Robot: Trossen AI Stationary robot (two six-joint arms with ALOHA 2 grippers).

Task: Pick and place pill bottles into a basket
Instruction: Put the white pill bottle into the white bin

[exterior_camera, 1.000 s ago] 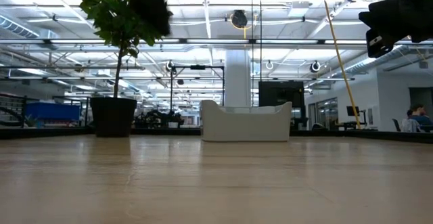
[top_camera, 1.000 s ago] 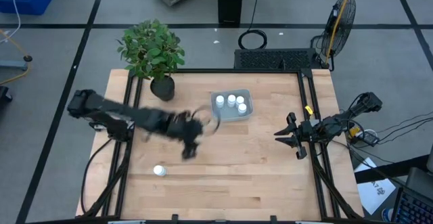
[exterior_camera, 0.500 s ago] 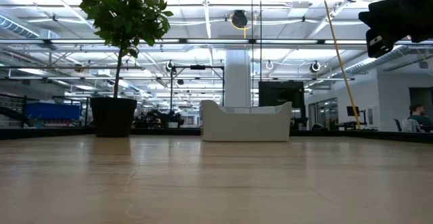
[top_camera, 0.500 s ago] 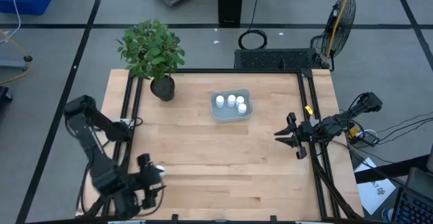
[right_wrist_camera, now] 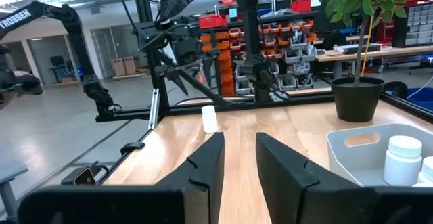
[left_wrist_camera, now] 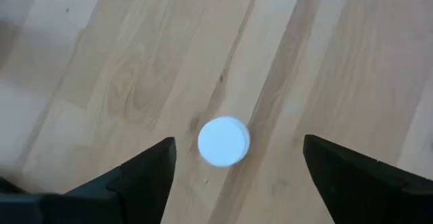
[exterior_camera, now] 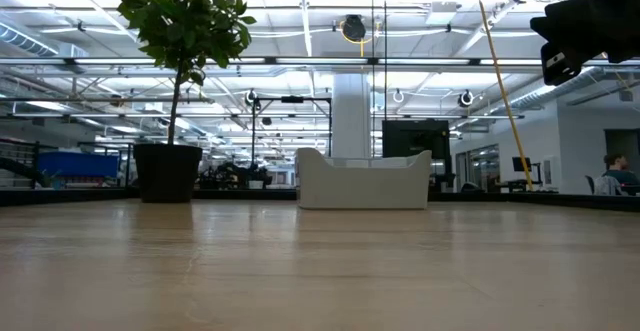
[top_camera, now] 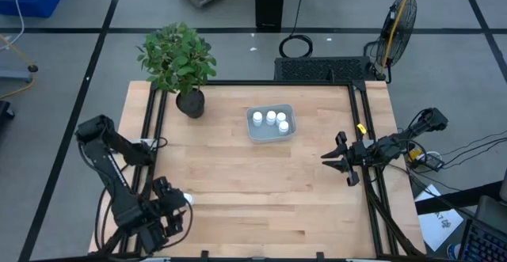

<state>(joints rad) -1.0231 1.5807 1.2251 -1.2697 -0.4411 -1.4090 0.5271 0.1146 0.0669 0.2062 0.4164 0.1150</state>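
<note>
From above, the shallow pale blue-grey plastic basket holds four small white pill bottles. A fifth white bottle stands well apart from the basket, just beside the left gripper.

In the left wrist view, its fingers are apart above this bottle.

The right gripper waits near the basket, slightly parted.
</note>
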